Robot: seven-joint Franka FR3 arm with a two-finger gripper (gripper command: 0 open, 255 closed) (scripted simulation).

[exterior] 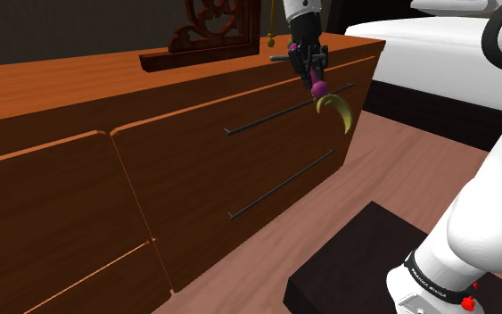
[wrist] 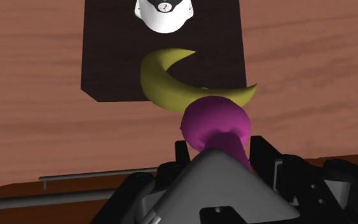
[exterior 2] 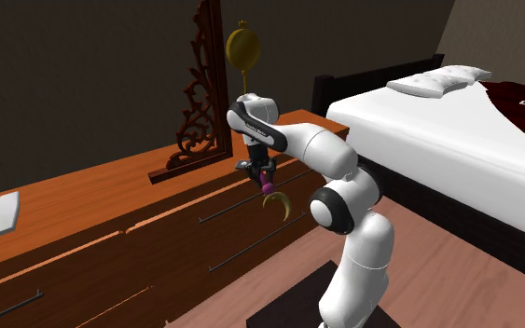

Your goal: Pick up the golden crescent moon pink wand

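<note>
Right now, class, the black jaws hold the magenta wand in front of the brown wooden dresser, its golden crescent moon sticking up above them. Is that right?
No. The golden crescent moon hangs below the black jaws, not above them; the shoulder view shows it. The jaws do hold the magenta wand in front of the brown wooden dresser.

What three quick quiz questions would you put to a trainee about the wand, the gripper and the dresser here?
1. True or false: the wand lies flat on top of the dresser.
2. Choose one: the gripper is A) open, B) shut on the wand, C) shut on nothing.
3. Fill the gap: the crescent at the wand's lower end is ___ in colour.

Key: 1 false, it hangs in the air in front of the drawers; 2 B; 3 golden yellow.
</note>
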